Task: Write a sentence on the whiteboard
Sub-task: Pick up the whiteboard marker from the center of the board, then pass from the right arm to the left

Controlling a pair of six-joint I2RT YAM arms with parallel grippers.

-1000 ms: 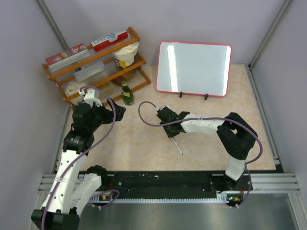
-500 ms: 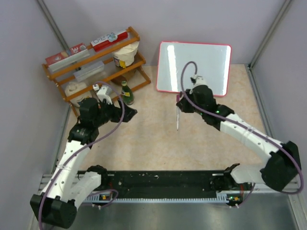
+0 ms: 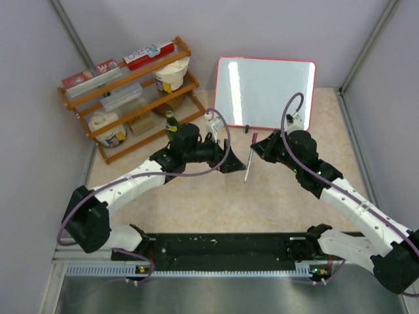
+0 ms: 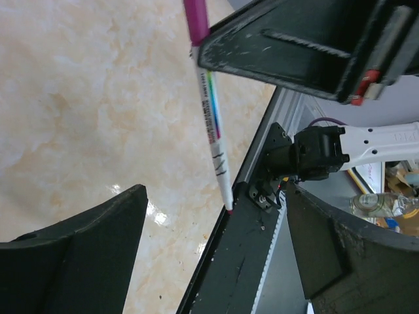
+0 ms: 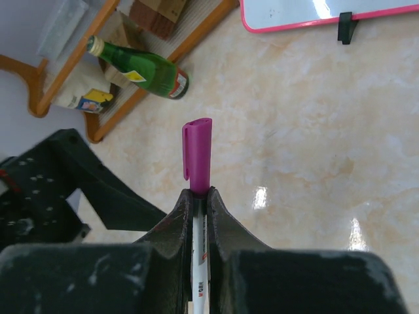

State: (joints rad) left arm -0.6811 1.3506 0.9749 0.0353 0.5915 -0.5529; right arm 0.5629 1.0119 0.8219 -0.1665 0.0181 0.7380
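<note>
The marker is the thing to worry about here. It's light, stiff and made of smooth plastic, so it will probably twist or slide in a loose pinch. The right gripper is clamped on the white barrel just below the magenta cap. It holds the marker above the table, roughly in the middle and a little nearer than the whiteboard.

The left gripper sits just to the left of the marker with its jaws spread wide and nothing between them. In its wrist view the fingers bracket the lower barrel without touching it. The cap is on, so the best guess is that it needs to come off. That means one gripper on the barrel, the other squarely on the cap, and a straight pull, because a sideways tug would likely just pivot the pen.

The whiteboard stands propped up at the far side, right of centre. It's glossy, and no writing is visible on it. It looks light enough to tip back if the marker presses hard.

On containers, the wooden rack at the far left holds flat boxes on top and a white tub below them. A green bottle stands at its near edge. Whether the tub has anything in it isn't visible.
</note>
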